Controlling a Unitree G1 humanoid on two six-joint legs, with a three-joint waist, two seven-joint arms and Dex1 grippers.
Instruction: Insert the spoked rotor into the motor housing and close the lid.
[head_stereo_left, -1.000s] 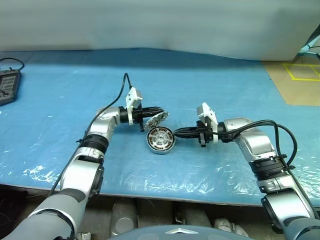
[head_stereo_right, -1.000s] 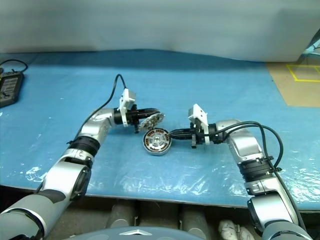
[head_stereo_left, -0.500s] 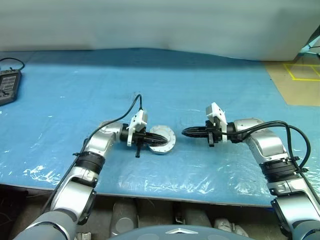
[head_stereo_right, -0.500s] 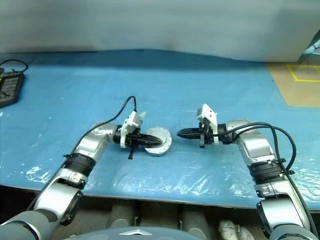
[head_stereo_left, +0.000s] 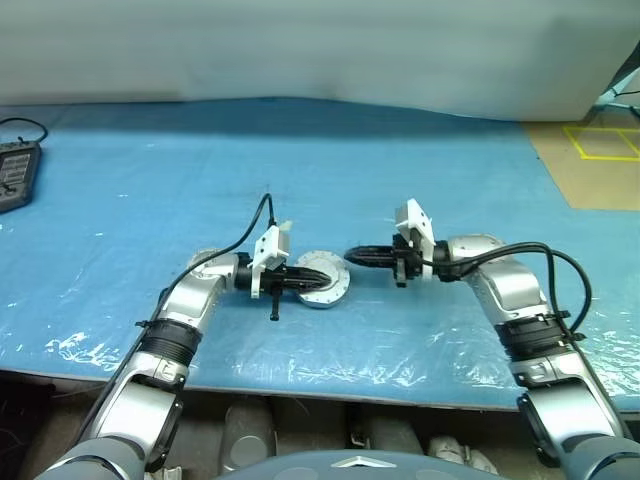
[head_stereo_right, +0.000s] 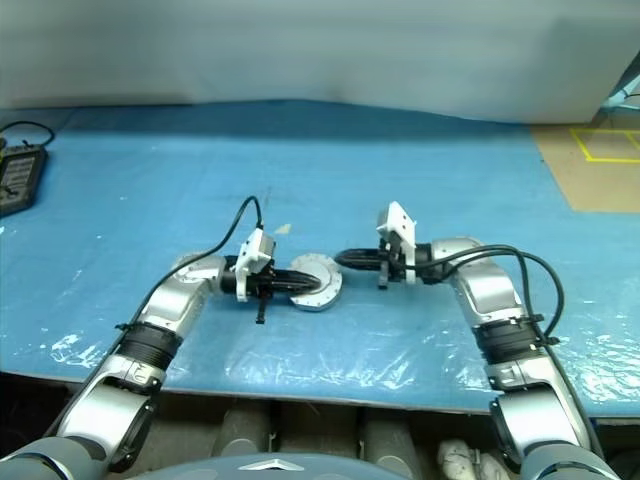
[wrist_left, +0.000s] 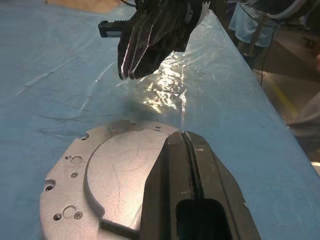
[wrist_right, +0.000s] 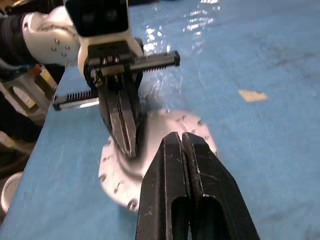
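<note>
The lid (head_stereo_left: 322, 279) is lying flat, smooth grey face up, covering the motor housing on the blue table cover (head_stereo_left: 420, 170). The left gripper (head_stereo_left: 327, 276) is resting its 2 fingers, pressed together, on top of the lid. The right gripper (head_stereo_left: 349, 255) is hovering just beside the lid, its jaws also pressed together and holding nothing.

One lid (head_stereo_left: 322, 279) is lying closed on the blue sheet (head_stereo_left: 400, 170), sitting directly under the left gripper (head_stereo_left: 331, 277) and just beside the right gripper (head_stereo_left: 350, 256). Two grippers are showing, each pressing its two black fingers together. One black handheld device (head_stereo_left: 14, 172) is resting well away from the left gripper, one cable trailing from it.
</note>
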